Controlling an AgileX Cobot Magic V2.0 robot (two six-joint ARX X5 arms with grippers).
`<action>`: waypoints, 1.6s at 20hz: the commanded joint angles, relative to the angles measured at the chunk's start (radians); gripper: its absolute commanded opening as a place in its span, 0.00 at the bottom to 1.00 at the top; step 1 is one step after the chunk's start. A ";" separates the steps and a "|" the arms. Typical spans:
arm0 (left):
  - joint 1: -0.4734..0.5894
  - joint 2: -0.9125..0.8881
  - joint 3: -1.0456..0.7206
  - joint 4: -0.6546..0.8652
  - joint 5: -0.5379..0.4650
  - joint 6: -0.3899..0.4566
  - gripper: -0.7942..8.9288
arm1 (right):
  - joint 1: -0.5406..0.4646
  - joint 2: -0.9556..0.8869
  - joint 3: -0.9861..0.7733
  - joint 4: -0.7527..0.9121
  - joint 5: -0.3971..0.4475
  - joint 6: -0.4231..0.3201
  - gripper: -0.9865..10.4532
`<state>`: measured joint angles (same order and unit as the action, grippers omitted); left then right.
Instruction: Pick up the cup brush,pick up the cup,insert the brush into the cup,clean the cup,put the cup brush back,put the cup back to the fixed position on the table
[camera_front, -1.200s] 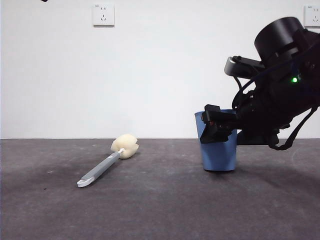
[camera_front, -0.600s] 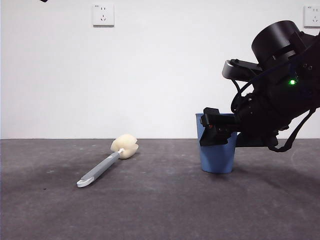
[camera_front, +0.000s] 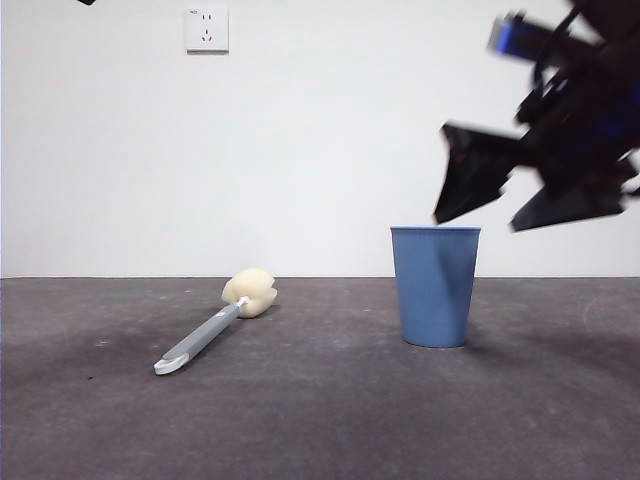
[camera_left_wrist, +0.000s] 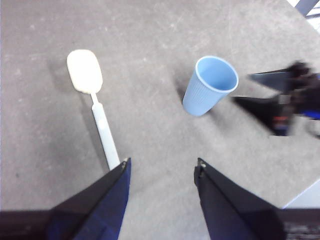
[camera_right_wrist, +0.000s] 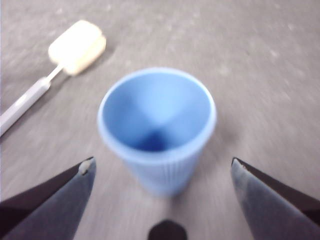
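right gripper (camera_right_wrist: 162, 167) spread wide above one cup (camera_front: 434, 285); one cup brush (camera_front: 214, 321).

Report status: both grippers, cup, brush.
Right gripper open, blurred, above the cup. Left gripper open, high over table. Cup upright, free. Cup brush lying flat, untouched. Nothing in the way.

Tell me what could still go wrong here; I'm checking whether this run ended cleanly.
The right gripper, jaws open, is blurred with motion just above and beside the cup; a stray swing could tip the empty, upright cup. The cup brush lies loose on the table near the open left gripper, which could nudge it if it dropped.
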<state>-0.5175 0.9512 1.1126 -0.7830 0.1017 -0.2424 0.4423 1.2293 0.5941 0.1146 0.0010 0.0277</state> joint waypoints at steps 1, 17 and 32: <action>-0.001 -0.001 -0.006 -0.039 0.012 0.054 0.31 | 0.029 -0.181 0.000 -0.246 -0.006 0.047 0.47; -0.001 -0.001 -0.006 -0.218 0.084 0.146 0.08 | 0.130 -0.491 0.133 -0.902 -0.263 0.259 0.09; 0.082 -0.084 -0.031 -0.023 0.046 0.256 0.08 | 0.129 -0.491 0.133 -0.902 -0.257 0.259 0.09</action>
<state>-0.4427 0.8738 1.0878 -0.8310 0.1524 -0.0360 0.5709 0.7380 0.7246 -0.7906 -0.2588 0.2775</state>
